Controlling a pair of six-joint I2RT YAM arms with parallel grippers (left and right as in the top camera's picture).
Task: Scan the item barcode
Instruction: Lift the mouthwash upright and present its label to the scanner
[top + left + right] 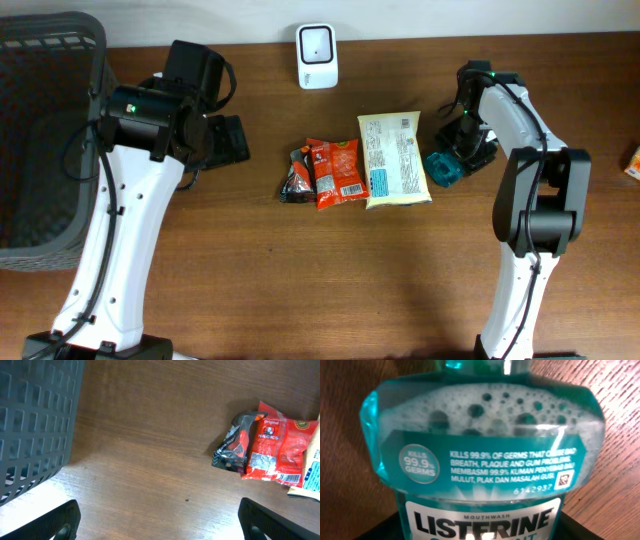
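The item at my right gripper (458,155) is a teal Listerine mouthwash bottle (443,167) lying on the table, right of the snack packs. In the right wrist view the bottle (485,445) fills the frame, label facing the camera. It sits between the jaws, with a dark finger (380,532) at each lower corner close against its sides; whether they press it does not show. The white scanner (316,56) stands at the back centre. My left gripper (225,140) hovers at the left, wide open (160,522) over bare wood.
A pale yellow pack (394,158), a red pack (337,172) and a dark pack (297,178) lie side by side mid-table. A dark mesh basket (40,130) fills the left edge. An orange box (633,160) pokes in at the right edge.
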